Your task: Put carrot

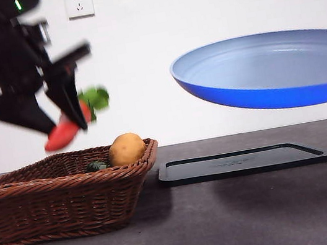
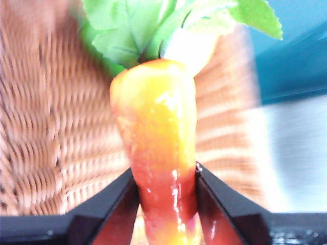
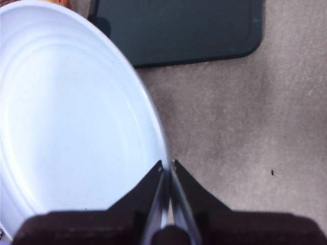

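The carrot point(image 1: 65, 133) is orange-red with green leaves point(image 1: 95, 98). My left gripper point(image 1: 56, 118) is shut on it and holds it in the air above the wicker basket point(image 1: 56, 197) at the left. In the left wrist view the carrot point(image 2: 158, 153) sits between the two black jaws, leaves away from the camera. My right gripper point(image 3: 167, 171) is shut on the rim of a blue plate point(image 1: 268, 70), held tilted in the air above the black tray point(image 1: 242, 162). The plate's pale inside fills the left part of the right wrist view point(image 3: 71, 117).
The basket holds a yellow-brown potato point(image 1: 126, 149) and a small dark green vegetable point(image 1: 96, 166). The black tray point(image 3: 179, 28) lies flat on the grey table to the basket's right. A white wall with a socket point(image 1: 79, 2) stands behind.
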{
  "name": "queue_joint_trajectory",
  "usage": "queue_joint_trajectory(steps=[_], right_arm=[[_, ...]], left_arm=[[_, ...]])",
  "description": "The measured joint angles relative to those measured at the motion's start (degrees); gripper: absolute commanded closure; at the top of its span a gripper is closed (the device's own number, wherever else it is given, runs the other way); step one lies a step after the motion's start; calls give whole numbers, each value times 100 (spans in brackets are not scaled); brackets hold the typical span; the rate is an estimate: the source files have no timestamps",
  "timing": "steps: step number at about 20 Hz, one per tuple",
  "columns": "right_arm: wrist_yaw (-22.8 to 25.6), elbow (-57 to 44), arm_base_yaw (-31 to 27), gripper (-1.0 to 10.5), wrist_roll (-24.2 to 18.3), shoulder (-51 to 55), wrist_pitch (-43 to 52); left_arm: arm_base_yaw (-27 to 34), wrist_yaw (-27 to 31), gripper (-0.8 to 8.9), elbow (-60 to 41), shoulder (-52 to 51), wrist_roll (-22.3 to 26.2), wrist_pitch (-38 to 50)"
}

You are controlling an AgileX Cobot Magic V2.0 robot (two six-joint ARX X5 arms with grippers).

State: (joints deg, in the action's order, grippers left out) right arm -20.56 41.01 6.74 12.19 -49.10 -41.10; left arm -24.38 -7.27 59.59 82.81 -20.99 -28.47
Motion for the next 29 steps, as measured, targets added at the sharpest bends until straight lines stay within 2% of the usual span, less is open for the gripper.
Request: queue_joint_trajectory(steps=[2, 4, 6, 8, 11, 17, 21, 26, 27, 29], right_arm=[[-2, 0, 0, 943, 2, -81, 98], [-20, 0, 0, 943, 33, -205, 212], [-48, 0, 22, 943, 138, -382, 330], [-297, 0, 144, 943, 208, -614, 407], [-557, 0, 435, 943, 269, -914, 525], [-566, 0, 883, 943, 348, -1189, 564], [-564, 0, 896, 943, 389, -1189, 570], [-540, 0, 896, 943, 391, -1191, 555], [-540, 0, 896, 943, 391, -1191, 557], [-540, 0, 896, 943, 400, -1191, 555]], left_arm=[[17, -372, 675, -2, -472, 44, 52], [22, -1086, 675, -2, -968, 44, 284], [-76, -1993, 675, 0, -1318, -31, 841], [-391, -2514, 675, 9, -1377, -201, 1521], [-1093, -2258, 675, 9, -1252, -271, 1836], [-2459, -684, 675, 9, -490, -2, 1443], [-2645, -367, 675, 9, 245, 70, 1027], [-2645, -356, 673, 7, 535, 92, 835], [-2651, -356, 660, 7, 531, 92, 835], [-2656, -356, 564, 9, 531, 94, 835]])
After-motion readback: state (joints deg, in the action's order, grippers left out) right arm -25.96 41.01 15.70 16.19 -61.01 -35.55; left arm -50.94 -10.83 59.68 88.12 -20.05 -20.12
